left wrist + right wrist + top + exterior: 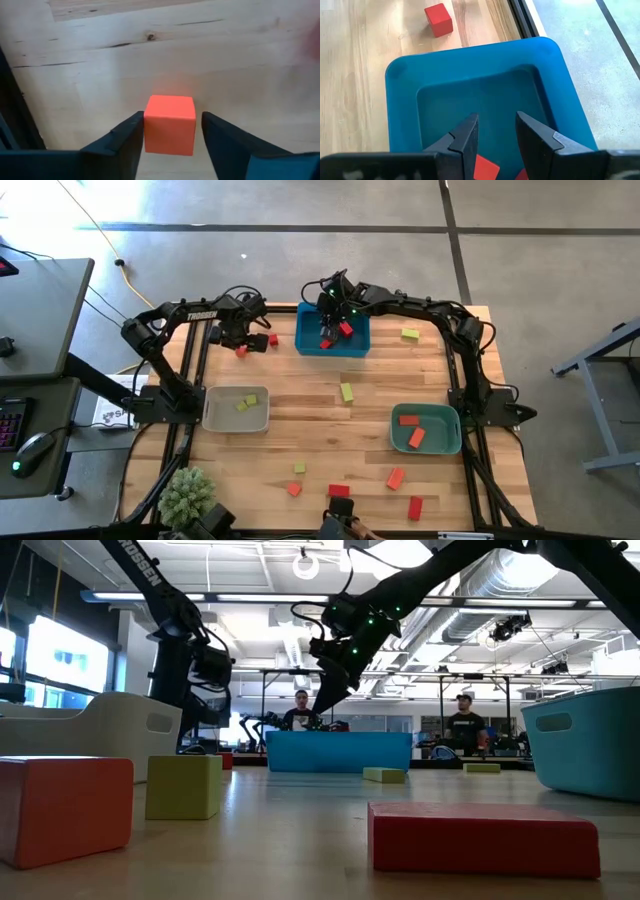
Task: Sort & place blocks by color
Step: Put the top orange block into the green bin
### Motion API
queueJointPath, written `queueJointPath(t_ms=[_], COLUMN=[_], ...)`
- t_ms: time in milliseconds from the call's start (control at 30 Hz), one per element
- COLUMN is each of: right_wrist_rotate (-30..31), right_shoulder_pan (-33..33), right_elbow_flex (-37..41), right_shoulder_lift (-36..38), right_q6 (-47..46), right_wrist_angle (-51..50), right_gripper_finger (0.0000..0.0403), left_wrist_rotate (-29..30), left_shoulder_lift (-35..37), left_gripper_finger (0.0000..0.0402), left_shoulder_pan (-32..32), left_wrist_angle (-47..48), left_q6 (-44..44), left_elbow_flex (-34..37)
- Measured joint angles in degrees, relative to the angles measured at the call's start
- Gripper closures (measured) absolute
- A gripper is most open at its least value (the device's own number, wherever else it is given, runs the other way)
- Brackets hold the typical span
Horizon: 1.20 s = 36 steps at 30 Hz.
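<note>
- The left gripper (170, 137) is low over the far left of the pale wooden table (330, 415), its two dark fingers (122, 145) straddling a small orange-red cube block (170, 125) that sits on the wood. The left finger is just touching the cube and a narrow gap shows on the right, so the cube is bracketed but not clenched.
- A second small red cube block (272, 339) lies just right of that gripper, between it and the blue rectangular plastic tray (333, 345).
- The right gripper (495, 145) hangs over the blue tray at the far middle of the table, fingers parted with nothing between them; red blocks (486, 170) lie in the tray below.
- The beige rectangular tray (212, 418) at the left holds two yellow-green blocks (246, 401).
- The teal rectangular tray (452, 442) at the right holds two orange-red oblong blocks (412, 428).
- More red, orange-red and yellow-green blocks lie scattered on the wood, mostly along the near edge (396, 478).
</note>
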<state>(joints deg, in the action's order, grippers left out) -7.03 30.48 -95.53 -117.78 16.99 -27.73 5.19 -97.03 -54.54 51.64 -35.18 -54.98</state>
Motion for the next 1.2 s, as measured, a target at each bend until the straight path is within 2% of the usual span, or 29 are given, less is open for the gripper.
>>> queueJointPath(t_ms=[233, 667, 867, 1000, 1200], right_wrist_rotate=[0.0, -0.02, 0.33, 0.32, 0.45], right_shoulder_pan=[0.0, -0.52, -2.55, -4.5, -7.59], right_elbow_flex=[0.0, 0.0, 0.0, -0.03, -1.93], right_shoulder_lift=[0.0, 0.0, 0.02, 0.43, 1.33], right_q6=[0.0, -0.21, -5.61, -8.1, -13.74], right_wrist_angle=[-0.02, 0.12, 2.36, 2.67, 1.36], right_gripper_finger=[0.0284, 0.0284, 0.0284, 0.0281, 0.0249], left_wrist_rotate=[-0.04, -13.99, -23.87, -28.12, -35.22], left_shoulder_lift=[0.17, 5.11, 9.7, 13.11, 17.86], left_gripper_finger=[0.0295, 0.0292, 0.0294, 0.0292, 0.0293], left_shoulder_pan=[0.0, -0.02, -0.01, -0.02, 0.0], left_wrist_angle=[0.08, -0.67, -0.63, -0.66, -2.6], left_q6=[3.27, 13.94, 18.73, 20.97, 22.36], left_elbow_flex=[-0.02, 0.09, 0.09, 0.09, 0.09])
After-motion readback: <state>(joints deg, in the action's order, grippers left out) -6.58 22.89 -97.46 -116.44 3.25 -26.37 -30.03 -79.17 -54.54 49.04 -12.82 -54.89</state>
